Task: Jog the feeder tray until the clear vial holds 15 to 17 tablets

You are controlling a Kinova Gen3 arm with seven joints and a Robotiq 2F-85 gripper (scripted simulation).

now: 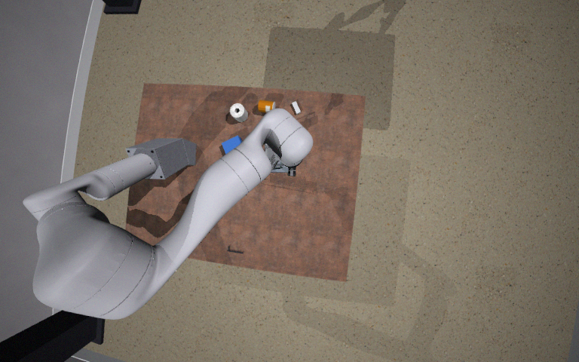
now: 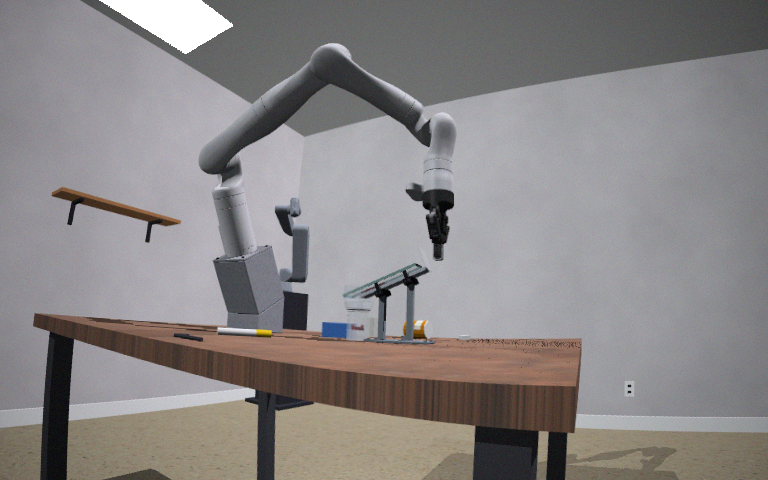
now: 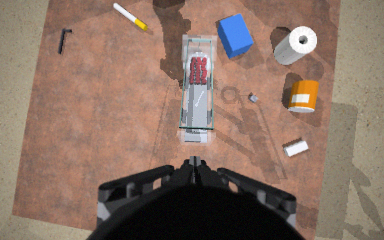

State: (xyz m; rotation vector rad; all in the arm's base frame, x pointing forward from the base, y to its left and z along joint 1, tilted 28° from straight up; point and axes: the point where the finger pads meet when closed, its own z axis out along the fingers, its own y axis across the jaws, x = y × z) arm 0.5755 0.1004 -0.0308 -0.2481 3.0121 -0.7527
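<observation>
The sloped glass feeder tray [image 3: 197,97] stands on two posts on the table [image 2: 390,280]. Its low end hangs over the clear vial [image 2: 358,319]. Red tablets [image 3: 198,70] show at that low end in the wrist view, over the vial. My gripper [image 2: 437,253] is shut and empty. It hangs a little above the tray's raised end, apart from it. In the wrist view my closed fingertips [image 3: 194,162] sit just below the tray's near end. In the overhead view my arm [image 1: 273,140] hides the tray and vial.
On the table are a blue box [image 3: 234,35], a white roll [image 3: 295,45], an orange pill bottle [image 3: 303,96], a small white block [image 3: 295,148], a small grey cap [image 3: 253,98], a white and yellow marker [image 3: 129,16] and a black hex key [image 3: 62,40].
</observation>
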